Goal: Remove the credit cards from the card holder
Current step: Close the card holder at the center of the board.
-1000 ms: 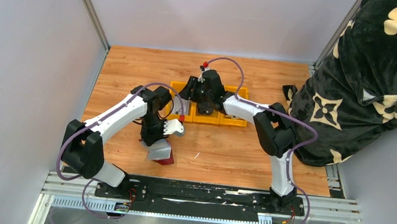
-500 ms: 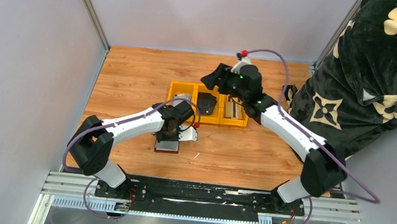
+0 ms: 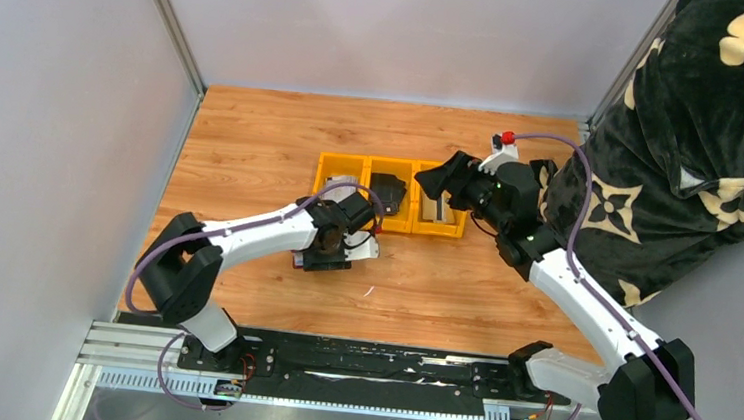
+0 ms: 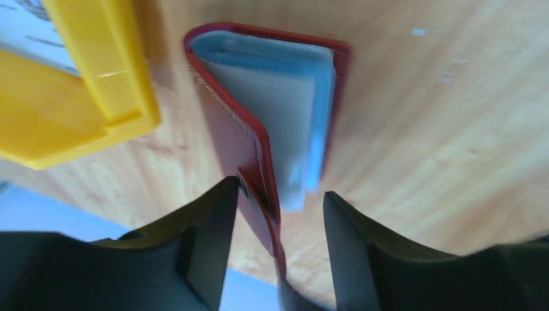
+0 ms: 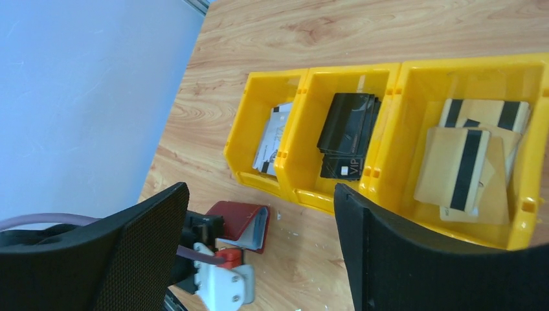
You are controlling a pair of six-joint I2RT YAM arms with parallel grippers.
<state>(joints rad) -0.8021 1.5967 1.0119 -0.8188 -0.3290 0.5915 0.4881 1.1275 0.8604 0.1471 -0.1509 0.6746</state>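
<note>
Left jaws stood half open, gripping nothing, astride the maroon cover of the card holder (image 4: 223, 123), which lay on the counter (image 4: 421, 129) just before the yellow bins (image 5: 388, 91). I judged its credit cards (image 4: 288, 120) thin, stiff, slick: pinch a protruding edge. Right jaws hung wide, empty, above the bins.

Three yellow bins (image 3: 388, 225), wooden table (image 3: 254, 131), black flowered fabric (image 3: 694, 145)

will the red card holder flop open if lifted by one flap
Probably: the card holder lies splayed like a book, its cover bent at the spine. The pale inner sleeves look thin, so they would likely fan out. It seems light and may slide on the wooden table.
</note>
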